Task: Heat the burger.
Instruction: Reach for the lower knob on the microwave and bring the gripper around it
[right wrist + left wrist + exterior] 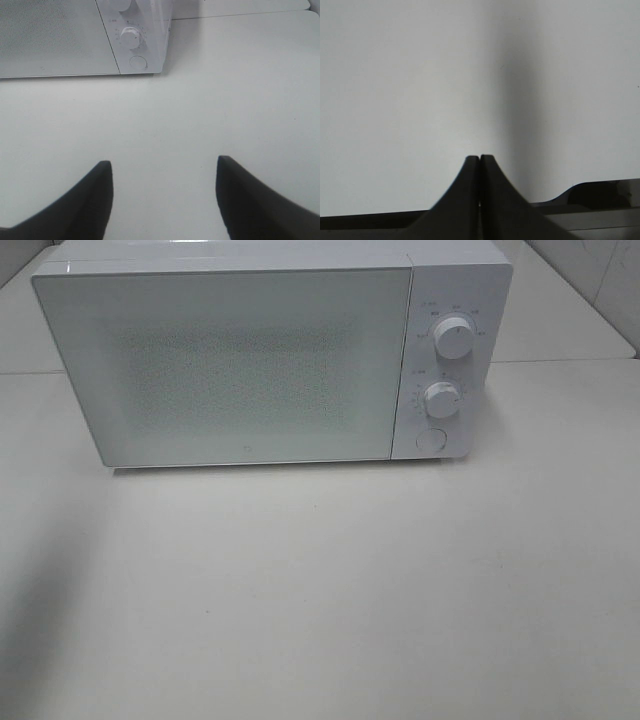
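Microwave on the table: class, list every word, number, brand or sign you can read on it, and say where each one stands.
Nothing on the microwave can be read for certain.
Upper knob: marks around it, too blurred to read.
Lower knob: scale marks around it, too small to read.
Door: small mark near its lower edge, too small to read.

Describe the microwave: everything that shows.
The microwave is a white box. Its glossy, speckled door is shut and fills most of the front. The panel on the right in the exterior view carries an upper knob, a lower knob and a round button beneath. It stands upright on the pale table; nothing else touches it. Its inside cannot be seen.
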You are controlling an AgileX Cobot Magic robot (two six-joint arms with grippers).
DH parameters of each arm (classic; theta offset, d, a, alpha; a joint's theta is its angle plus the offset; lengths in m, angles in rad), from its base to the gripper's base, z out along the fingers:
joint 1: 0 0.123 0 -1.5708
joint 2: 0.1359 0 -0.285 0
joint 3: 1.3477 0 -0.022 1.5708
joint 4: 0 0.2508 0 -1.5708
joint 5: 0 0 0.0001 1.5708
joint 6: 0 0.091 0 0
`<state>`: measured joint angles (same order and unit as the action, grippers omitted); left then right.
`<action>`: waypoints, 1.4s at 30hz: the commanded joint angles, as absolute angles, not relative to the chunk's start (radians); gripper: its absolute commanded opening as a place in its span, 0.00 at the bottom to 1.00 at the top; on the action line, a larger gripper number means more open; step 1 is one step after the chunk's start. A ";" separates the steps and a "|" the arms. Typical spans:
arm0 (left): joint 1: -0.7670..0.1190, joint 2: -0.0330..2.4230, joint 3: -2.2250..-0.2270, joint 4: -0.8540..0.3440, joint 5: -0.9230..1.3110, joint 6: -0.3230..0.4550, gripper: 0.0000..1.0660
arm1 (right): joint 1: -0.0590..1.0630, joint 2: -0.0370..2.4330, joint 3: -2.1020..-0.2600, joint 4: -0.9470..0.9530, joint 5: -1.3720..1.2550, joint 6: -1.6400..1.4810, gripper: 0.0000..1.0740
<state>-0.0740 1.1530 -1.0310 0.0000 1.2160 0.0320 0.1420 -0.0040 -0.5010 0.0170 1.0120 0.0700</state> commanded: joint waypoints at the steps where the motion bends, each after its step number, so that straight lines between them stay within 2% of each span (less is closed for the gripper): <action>1: -0.054 1.023 -0.970 -0.007 1.266 0.005 0.00 | 0.141 -0.031 -0.498 0.018 1.002 0.054 0.53; 13: -0.054 0.452 -0.730 -0.027 1.243 0.012 0.00 | 0.141 -0.031 -0.498 0.018 1.002 0.054 0.53; 25: -0.054 0.005 -0.575 -0.030 1.235 0.012 0.00 | 0.141 -0.031 -0.498 0.019 1.002 0.055 0.53; 30: -0.054 -0.020 -0.571 -0.032 1.242 0.014 0.00 | 0.141 -0.031 -0.498 0.020 1.002 0.056 0.53; 37: -0.054 -0.031 -0.543 -0.034 1.116 0.022 0.00 | 0.141 -0.030 -0.498 0.020 1.002 0.056 0.53; 39: -0.054 -0.027 -0.530 -0.034 1.036 0.069 0.00 | 0.141 -0.030 -0.498 0.020 1.002 0.056 0.53; 42: -0.054 -0.021 -0.501 -0.040 1.043 0.079 0.00 | 0.141 -0.030 -0.498 0.020 1.002 0.056 0.53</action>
<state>-0.0550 -0.0050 -0.5170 -0.0290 1.0530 0.0660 0.1420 -0.0040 -0.5010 0.0170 1.0120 0.0700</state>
